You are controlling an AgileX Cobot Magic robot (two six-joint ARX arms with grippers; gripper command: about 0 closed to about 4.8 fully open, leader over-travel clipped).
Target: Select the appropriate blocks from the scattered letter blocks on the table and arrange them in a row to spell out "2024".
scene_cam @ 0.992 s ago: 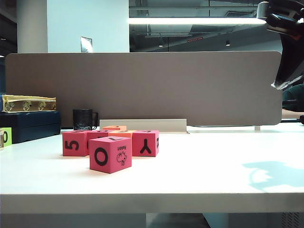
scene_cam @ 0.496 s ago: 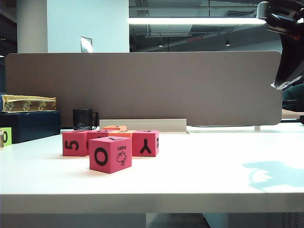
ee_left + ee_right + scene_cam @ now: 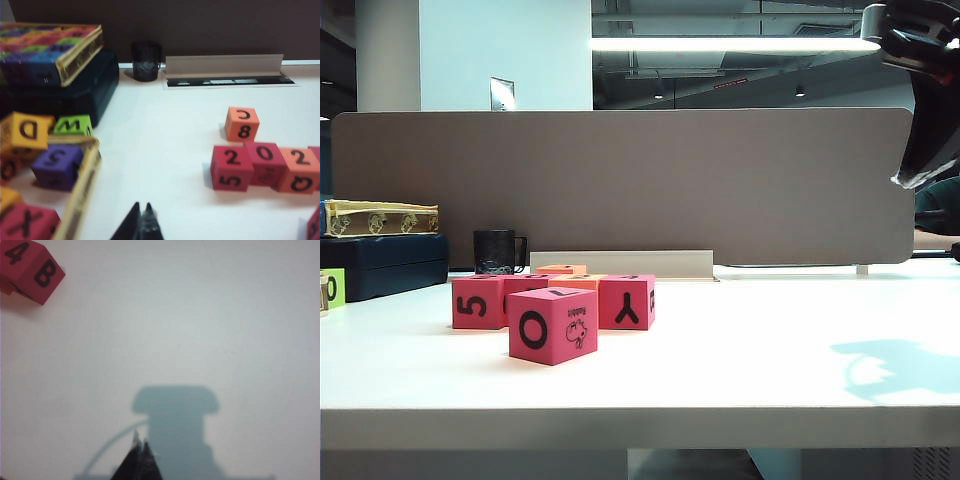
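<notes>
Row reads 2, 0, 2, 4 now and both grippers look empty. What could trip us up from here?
1. The block with a 4 on top lies at the edge of the right wrist view, well off from the shut right gripper; the reach may miss it.
2. The row of 2, 0, 2 and 4 sits tight together; pushing one block could shove the others askew.
3. The orange block with an 8 stands close behind the row and could get bumped. The left gripper is shut too.

It is an open office: a wide white desk [image 3: 740, 370] with a grey-brown partition panel [image 3: 720, 180], under long ceiling strip lights [image 3: 730, 44].
</notes>
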